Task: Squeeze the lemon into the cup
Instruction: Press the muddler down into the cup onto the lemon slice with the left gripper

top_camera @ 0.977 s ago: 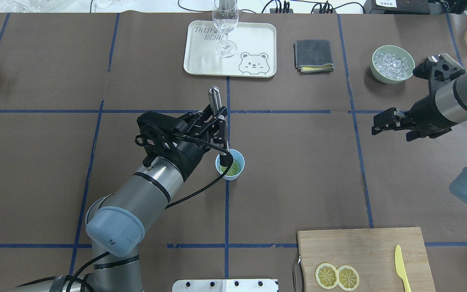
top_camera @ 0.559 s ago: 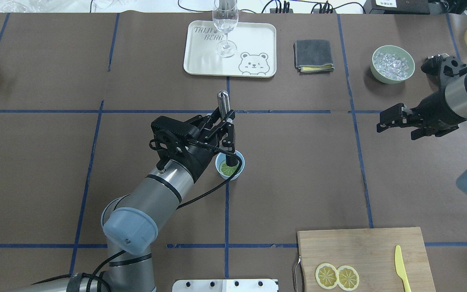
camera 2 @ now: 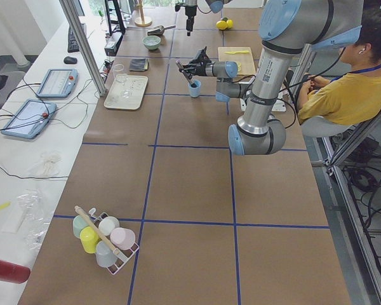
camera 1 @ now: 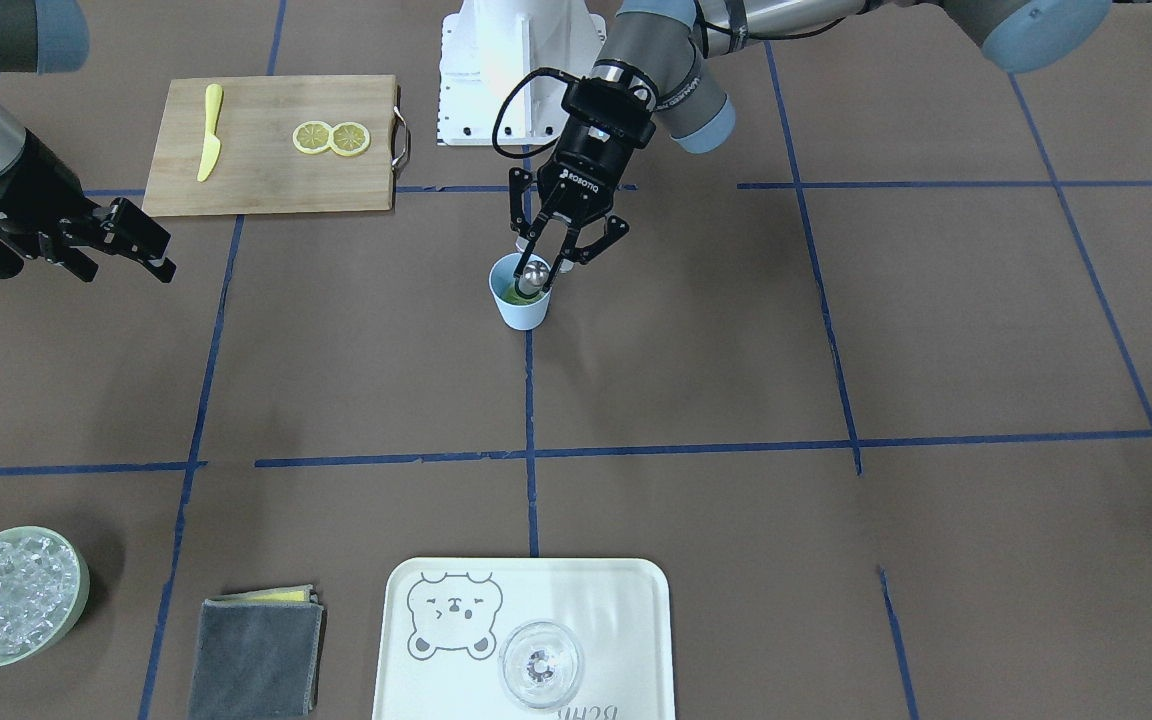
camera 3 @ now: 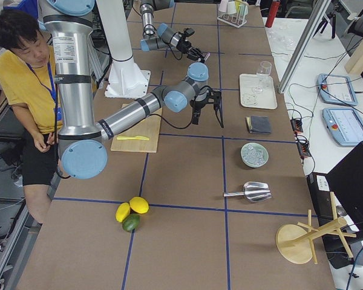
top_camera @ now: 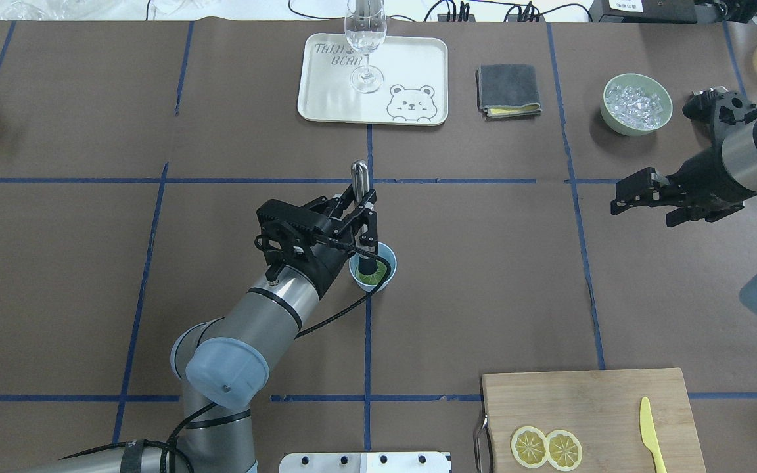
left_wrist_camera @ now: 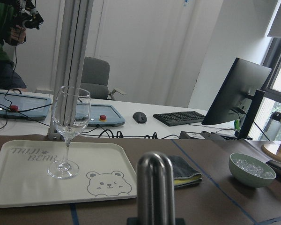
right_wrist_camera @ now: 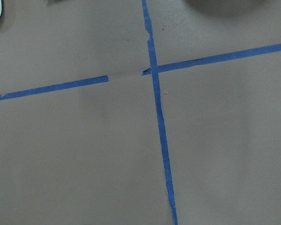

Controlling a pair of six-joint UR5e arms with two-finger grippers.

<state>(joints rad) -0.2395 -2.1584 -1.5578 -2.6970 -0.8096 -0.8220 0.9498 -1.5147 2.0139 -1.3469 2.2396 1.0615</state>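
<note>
Pressing stage of the squeeze. The left claw [top_camera: 368,220] was clamped on a metal muddler [top_camera: 360,172] and hung just above the cup [top_camera: 384,253], which stood upright on the surface [top_camera: 483,276]. The lemon [top_camera: 370,277] lay flat inside the cup, at its bottom, and showed greenish-yellow around the muddler's dark foot.

The relation that mattered was vertical: the lemon lay straight below the claw, on the line of the muddler's long axis. That axis ran near upright, with the rounded metal top above the fingers and the foot inside the cup's rim; whether the foot actually bore on the flesh could not be seen. Any further press would probably be a short push down that axis — judged, not observed.

The left arm was much the nearer. The right claw [top_camera: 631,190] hovered well apart from the cup, with nothing seen in it; its jaws stood wide apart.
</note>
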